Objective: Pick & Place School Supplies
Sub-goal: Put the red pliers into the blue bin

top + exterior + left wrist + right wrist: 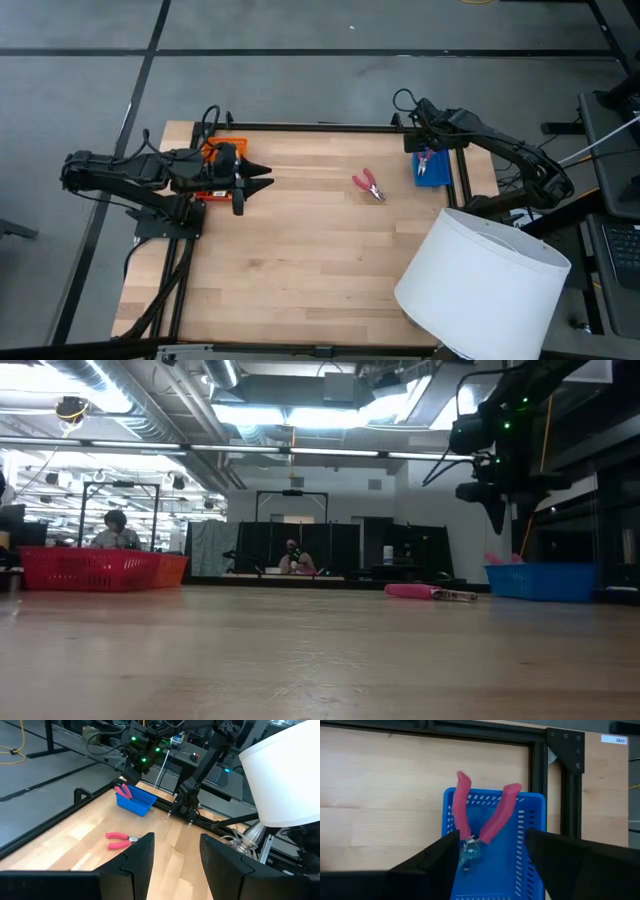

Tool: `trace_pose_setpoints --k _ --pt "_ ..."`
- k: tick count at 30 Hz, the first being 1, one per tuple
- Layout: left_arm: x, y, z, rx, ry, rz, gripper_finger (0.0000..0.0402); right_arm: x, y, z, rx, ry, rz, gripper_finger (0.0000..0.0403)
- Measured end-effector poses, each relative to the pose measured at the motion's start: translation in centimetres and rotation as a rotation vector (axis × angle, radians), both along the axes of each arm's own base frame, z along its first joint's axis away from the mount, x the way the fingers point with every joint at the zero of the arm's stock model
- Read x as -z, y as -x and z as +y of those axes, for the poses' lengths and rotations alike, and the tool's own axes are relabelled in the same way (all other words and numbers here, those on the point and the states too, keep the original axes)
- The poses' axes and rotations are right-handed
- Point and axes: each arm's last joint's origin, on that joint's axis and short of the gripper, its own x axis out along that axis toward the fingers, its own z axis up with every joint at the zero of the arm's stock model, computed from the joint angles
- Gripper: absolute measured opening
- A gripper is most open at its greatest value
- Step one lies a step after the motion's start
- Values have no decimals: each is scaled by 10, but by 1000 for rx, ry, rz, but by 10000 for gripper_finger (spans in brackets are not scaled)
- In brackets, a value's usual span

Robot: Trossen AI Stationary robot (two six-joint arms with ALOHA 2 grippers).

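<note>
Pink-handled pliers (482, 820) in perforated blue plastic tray (532, 830), handles splayed.

Orange tray (228, 146) mostly hidden under the left arm. Blue tray (492, 845) cut off by the picture's edge. White cylinder (485, 283) cut off too.

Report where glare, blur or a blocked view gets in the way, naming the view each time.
High view: the white cylinder covers the table's near right corner. Low view: ceiling lights glare; the bare tabletop up close is soft. Left wrist view: the left gripper hides the foreground. Right wrist view: the pliers in the blue tray look sharp; the fingers hide part of the tray.
</note>
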Motion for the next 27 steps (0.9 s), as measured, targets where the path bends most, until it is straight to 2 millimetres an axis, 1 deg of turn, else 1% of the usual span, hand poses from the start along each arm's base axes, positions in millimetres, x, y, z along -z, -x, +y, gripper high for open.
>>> trace_pose_setpoints --k 3,5,8,10,13,16,19,22,24,27 --pt "0 1 -3 -15 -9 -1 154 -8 -6 7 -49 4 -97 227" --pt "0 1 -4 -23 -15 -2 154 -14 -17 19 -99 15 -187 219" --pt "0 1 -5 -34 -30 1 154 -22 -42 44 -220 29 -318 204" --pt "0 1 -6 -36 -36 4 154 -22 -59 64 -308 6 -364 194" --pt "1 2 -5 -36 -39 16 154 -7 -85 92 -406 -51 -340 179" --pt "2 2 -5 -35 -41 28 154 16 -109 104 -454 -89 -301 165" --pt "3 2 -6 -24 -34 29 154 42 -131 107 -501 -120 -285 158" --pt "3 2 -7 2 -7 26 154 63 -141 106 -519 -163 -252 159" --pt "3 2 -8 17 9 23 154 70 -147 105 -542 -178 -265 168" --pt "3 2 -11 27 17 20 154 72 -150 104 -562 -184 -286 188"
